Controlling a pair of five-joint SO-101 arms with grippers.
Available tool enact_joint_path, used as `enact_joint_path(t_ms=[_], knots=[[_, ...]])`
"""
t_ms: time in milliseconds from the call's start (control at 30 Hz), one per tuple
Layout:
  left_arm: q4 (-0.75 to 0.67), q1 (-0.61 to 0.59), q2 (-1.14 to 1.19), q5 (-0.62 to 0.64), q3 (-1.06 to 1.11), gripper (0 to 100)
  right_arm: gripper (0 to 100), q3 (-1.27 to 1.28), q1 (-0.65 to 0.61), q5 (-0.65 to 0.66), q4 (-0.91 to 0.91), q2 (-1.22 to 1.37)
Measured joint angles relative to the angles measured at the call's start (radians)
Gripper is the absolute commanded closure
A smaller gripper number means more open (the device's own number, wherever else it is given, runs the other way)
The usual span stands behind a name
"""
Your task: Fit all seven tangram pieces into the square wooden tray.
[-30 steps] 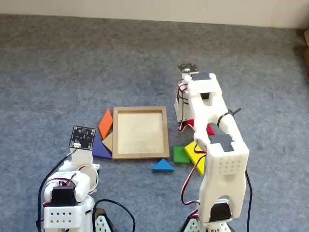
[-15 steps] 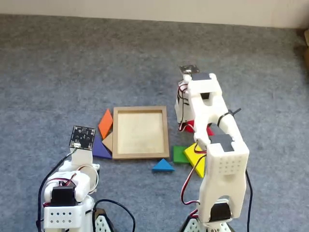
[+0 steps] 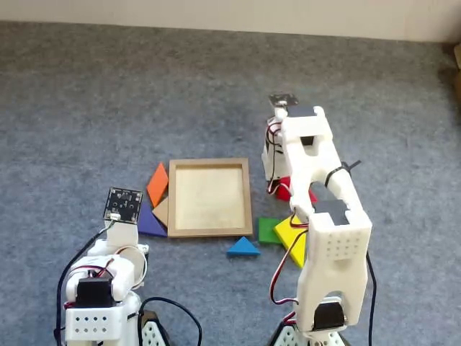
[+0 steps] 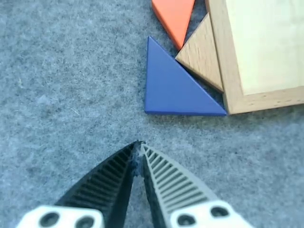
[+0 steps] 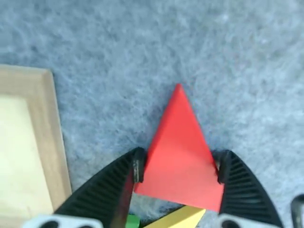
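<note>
Grey-blue carpet (image 3: pixel 94 108) covers the whole working surface, with a pale strip of wall along the top edge of the high view. Nearest, at the lower left of that view, the left arm sits folded back; its left gripper (image 4: pixel 138 148) has the jaws pressed together tip to tip, holding nothing, with the tips over bare carpet just short of the large blue triangle (image 4: pixel 171 88). That triangle lies flat with a corner against the frame of the wooden tray (image 4: pixel 232 71). A wood-coloured triangle (image 4: pixel 203 57) sits wedged between it and the frame, and an orange piece (image 4: pixel 173 16) lies just beyond. At the lower right of the high view the right arm stretches up the frame, over a yellow triangle (image 3: pixel 290 232) and beside a green square (image 3: pixel 268 230). A small blue triangle (image 3: pixel 243 247) lies just below the tray's lower right corner. The right gripper (image 5: pixel 179 166) has the red triangle (image 5: pixel 180 142) between its jaws. They stand wide apart, one fingertip against each slanted edge about halfway along, and the apex points away beyond the tips. The piece appears to lie flat on the carpet. Just behind its base, close to the gripper, are the yellow tip and a sliver of green. The tray (image 3: pixel 248 198) lies at the centre of the high view with its pale floor bare. Its right rim is near the red triangle, with a strip of carpet between them. Beyond the tray and the red piece, open carpet runs to the top of the frame.
</note>
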Motion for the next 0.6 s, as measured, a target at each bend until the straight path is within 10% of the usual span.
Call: enact_joint_path(t_ms=[600], knots=[[0.0, 0.0, 0.0, 0.0, 0.0, 100, 61.7, 0.051, -0.049, 0.087, 0.066, -0.026]])
